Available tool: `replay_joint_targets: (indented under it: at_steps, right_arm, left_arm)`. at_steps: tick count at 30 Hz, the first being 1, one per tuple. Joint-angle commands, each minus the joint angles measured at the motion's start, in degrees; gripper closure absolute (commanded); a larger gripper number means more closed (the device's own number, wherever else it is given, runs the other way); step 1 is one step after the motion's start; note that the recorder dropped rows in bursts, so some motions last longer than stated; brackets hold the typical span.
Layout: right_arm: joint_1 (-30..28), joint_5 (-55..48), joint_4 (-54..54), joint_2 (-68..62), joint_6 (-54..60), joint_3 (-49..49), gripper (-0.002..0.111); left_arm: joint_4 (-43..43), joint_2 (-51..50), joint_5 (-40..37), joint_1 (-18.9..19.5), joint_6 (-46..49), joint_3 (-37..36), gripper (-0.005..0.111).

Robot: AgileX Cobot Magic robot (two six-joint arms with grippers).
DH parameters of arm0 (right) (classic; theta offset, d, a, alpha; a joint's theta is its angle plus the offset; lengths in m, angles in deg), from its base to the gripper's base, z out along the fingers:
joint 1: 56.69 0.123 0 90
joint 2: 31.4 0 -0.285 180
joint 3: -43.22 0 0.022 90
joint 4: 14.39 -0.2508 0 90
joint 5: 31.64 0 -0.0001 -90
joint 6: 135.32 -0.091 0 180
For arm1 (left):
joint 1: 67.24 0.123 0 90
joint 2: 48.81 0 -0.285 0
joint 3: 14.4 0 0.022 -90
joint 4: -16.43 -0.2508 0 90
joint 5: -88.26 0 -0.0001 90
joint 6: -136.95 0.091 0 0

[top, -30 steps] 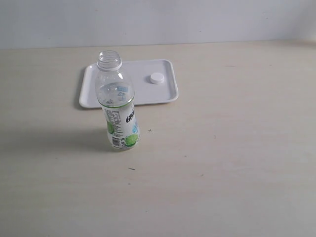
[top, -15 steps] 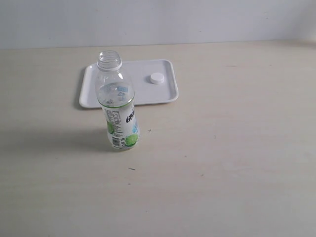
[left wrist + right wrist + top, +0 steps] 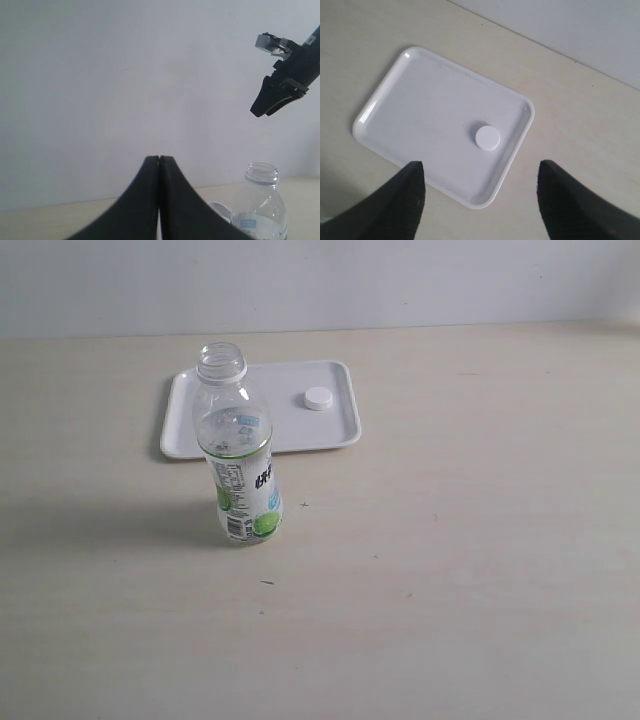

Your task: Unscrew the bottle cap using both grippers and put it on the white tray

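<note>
The clear bottle with its lime label stands upright on the table, its threaded neck bare. The white bottle cap lies flat on the white tray behind it, towards the tray's right side. Neither gripper shows in the exterior view. My left gripper is shut on nothing, raised level with the bottle top. The right gripper hangs high in the left wrist view. My right gripper is open above the tray, with the cap below it.
The light wooden table spreads around the bottle and tray. A pale wall runs along the table's far edge.
</note>
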Motion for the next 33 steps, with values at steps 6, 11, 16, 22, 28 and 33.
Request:
replay_joint_targets:
  at_steps: [6,11,16,22,28,33]
  right_arm:
    - [-0.1,0.3,0.0,0.5,0.1,0.3,0.047]
    - [-0.1,0.3,0.0,0.5,0.1,0.3,0.047]
    - [-0.1,0.3,0.0,0.5,0.1,0.3,0.047]
    - [-0.1,0.3,0.0,0.5,0.1,0.3,0.047]
    - [-0.1,0.3,0.0,0.5,0.1,0.3,0.047]
    - [-0.1,0.3,0.0,0.5,0.1,0.3,0.047]
  left_arm:
    - [0.2,0.4,-1.0,0.2,4.8,-0.1,0.107]
    - [0.2,4.2,-4.4,0.2,5.9,-0.1,0.107]
    - [0.2,8.5,-19.4,0.2,9.6,-0.1,0.107]
    - [0.5,8.5,-30.7,0.3,6.1,-0.1,0.107]
    - [0.8,8.5,-37.0,0.3,1.7,-0.1,0.107]
    - [1.0,8.5,-37.0,0.3,-3.8,-0.1,0.107]
